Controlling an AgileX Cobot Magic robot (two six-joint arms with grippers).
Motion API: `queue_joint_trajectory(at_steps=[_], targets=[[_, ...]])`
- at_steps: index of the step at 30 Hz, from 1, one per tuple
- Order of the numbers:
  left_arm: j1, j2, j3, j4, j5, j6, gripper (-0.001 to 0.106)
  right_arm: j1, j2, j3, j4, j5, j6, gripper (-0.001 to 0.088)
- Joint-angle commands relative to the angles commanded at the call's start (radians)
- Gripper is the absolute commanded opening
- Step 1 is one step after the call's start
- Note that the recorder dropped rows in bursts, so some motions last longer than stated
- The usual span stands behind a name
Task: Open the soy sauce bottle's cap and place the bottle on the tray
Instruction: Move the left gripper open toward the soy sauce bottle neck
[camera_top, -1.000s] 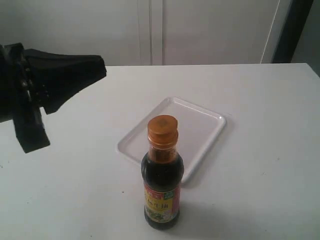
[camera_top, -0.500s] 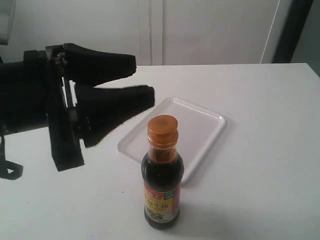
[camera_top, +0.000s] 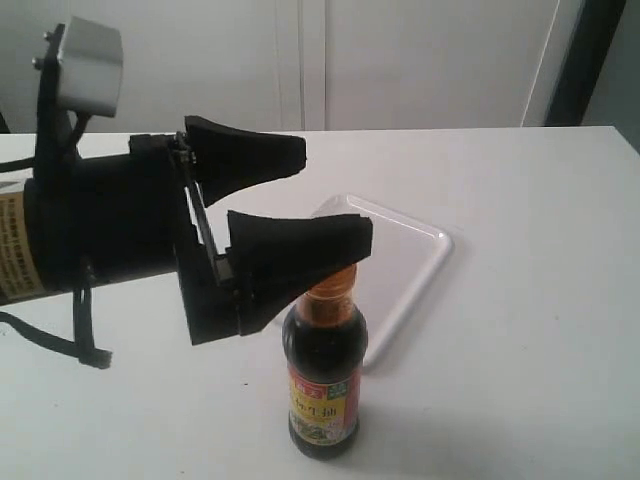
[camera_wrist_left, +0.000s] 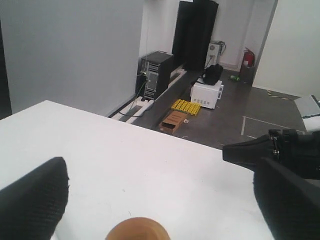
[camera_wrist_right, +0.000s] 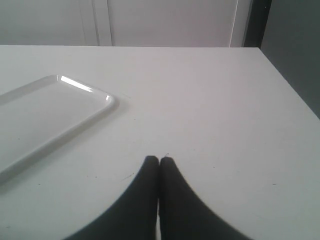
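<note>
Swinging in from the left edge, the left gripper (camera_top: 335, 195) now hangs with its jaws spread wide over the bottle (camera_top: 323, 380), where a second ago it was well off to the side. Bottle and tray (camera_top: 415, 262) have not shifted. The bottle stands upright on the table (camera_top: 520, 330), just in front of the tray and not on it.

By my reading nothing is done yet: the cap (camera_wrist_left: 137, 229) looks closed and ungrasped, so the opening and the placing are both left. The right gripper (camera_wrist_right: 159, 161) is pinched together on nothing, low over the table near the tray.

From the exterior camera the near finger (camera_top: 300, 245) covers the cap's top, so contact cannot be judged. The left wrist view cuts off all but the cap's crown, which sits between the fingers. The right arm is out of the exterior view
</note>
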Motion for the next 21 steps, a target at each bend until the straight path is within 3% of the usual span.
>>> queue_joint_trajectory(at_steps=[21], targets=[[-0.018, 0.158, -0.010, -0.004, -0.009, 0.086, 0.105, 0.000, 0.000, 0.000, 0.000, 0.000, 0.000, 0.0000]])
